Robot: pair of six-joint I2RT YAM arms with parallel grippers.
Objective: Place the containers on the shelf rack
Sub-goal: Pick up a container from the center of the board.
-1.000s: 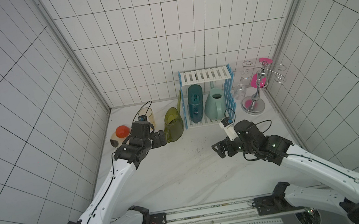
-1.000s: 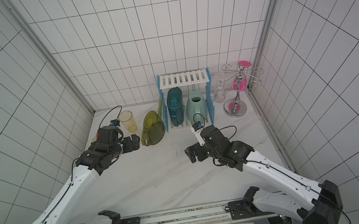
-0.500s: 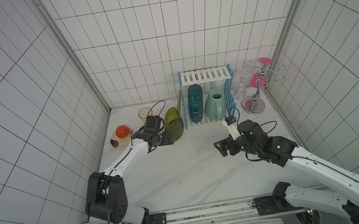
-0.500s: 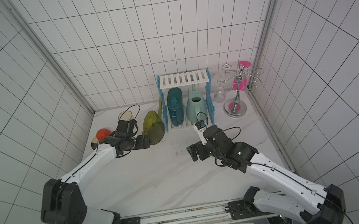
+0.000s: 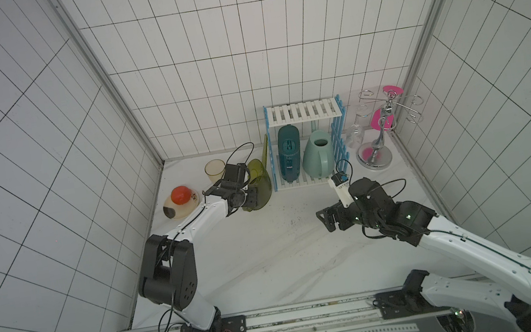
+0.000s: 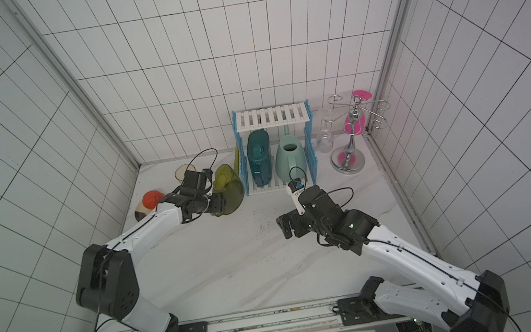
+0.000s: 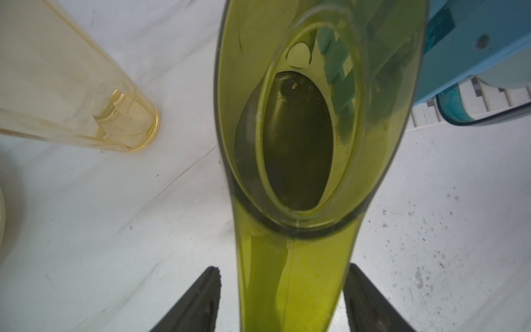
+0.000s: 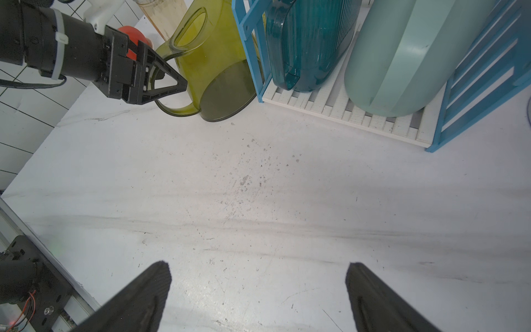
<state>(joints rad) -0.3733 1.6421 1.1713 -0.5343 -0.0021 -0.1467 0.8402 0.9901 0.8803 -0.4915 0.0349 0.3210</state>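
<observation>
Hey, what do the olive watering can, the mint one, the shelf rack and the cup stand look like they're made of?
Olive watering can: translucent glossy plastic, likely; the rack shows through its wall.
Mint watering can: opaque plastic, satin, with a moulded seam.
Shelf rack: white slats, blue frames, matte; painted wood or plastic, unclear.
Cup stand: chromed metal, mirror-bright base.

Glossy translucent olive-yellow plastic watering can (image 7: 296, 138), matt mint plastic can (image 8: 402, 63), shiny chrome stand (image 5: 375, 157), smooth marble-look tabletop (image 8: 258, 201)
</observation>
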